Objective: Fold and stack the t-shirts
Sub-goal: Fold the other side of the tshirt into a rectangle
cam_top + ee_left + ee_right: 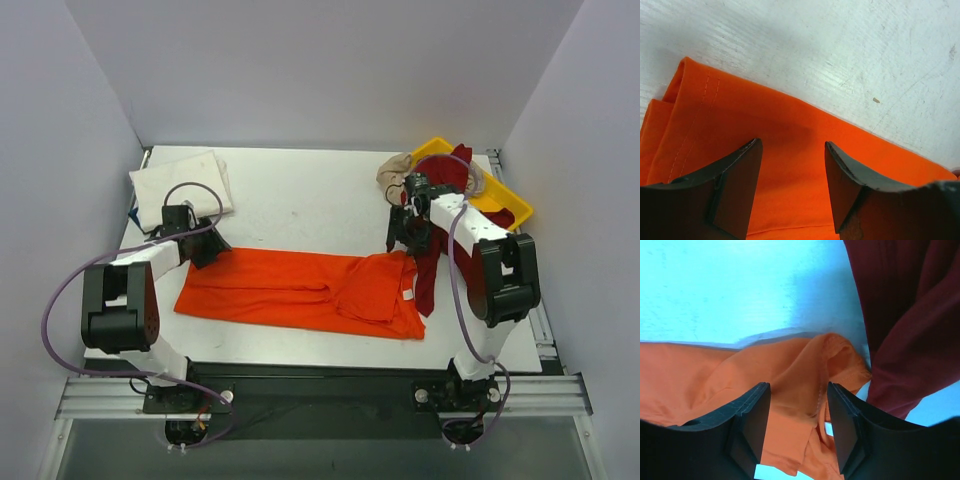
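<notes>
Top external view: the orange shirt [300, 290] lies across the desk [300, 190]. Left claw [792, 145] hangs spread over its left end; right claw [798, 390], spread, over its collar, beside the red shirt [905, 315].

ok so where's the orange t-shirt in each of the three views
Top external: the orange t-shirt lies spread across the near part of the white table top.
Left wrist: the orange t-shirt fills the lower half, with its hemmed corner at upper left.
Right wrist: the orange t-shirt sits at lower left and centre, collar bunched beside the dark red t-shirt.
Shared landmark: the white table top borders the shirt's far edge in every view.
</notes>
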Robot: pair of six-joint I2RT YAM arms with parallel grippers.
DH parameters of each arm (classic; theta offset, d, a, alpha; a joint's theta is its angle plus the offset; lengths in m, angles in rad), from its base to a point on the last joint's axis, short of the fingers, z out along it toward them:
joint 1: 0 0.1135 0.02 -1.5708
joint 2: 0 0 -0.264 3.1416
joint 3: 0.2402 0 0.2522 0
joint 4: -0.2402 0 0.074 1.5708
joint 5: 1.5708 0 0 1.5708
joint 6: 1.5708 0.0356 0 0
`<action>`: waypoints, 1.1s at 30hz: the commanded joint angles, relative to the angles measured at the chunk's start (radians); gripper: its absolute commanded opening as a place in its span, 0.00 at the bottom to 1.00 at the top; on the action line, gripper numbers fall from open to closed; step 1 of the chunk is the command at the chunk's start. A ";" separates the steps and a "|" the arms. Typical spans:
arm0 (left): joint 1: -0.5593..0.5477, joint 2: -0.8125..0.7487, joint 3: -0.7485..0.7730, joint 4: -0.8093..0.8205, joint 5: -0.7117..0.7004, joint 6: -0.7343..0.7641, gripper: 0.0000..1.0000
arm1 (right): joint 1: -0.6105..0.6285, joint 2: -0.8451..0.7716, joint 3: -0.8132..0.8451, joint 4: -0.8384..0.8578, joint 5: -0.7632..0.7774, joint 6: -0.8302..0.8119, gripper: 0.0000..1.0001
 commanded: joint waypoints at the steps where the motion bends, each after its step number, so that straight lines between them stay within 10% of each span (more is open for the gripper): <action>1: 0.012 -0.003 -0.017 0.089 0.019 -0.026 0.63 | -0.002 0.001 -0.035 -0.039 0.015 0.002 0.49; 33: 0.141 -0.009 -0.128 0.009 -0.122 0.012 0.64 | -0.080 0.113 -0.037 0.001 0.073 0.042 0.07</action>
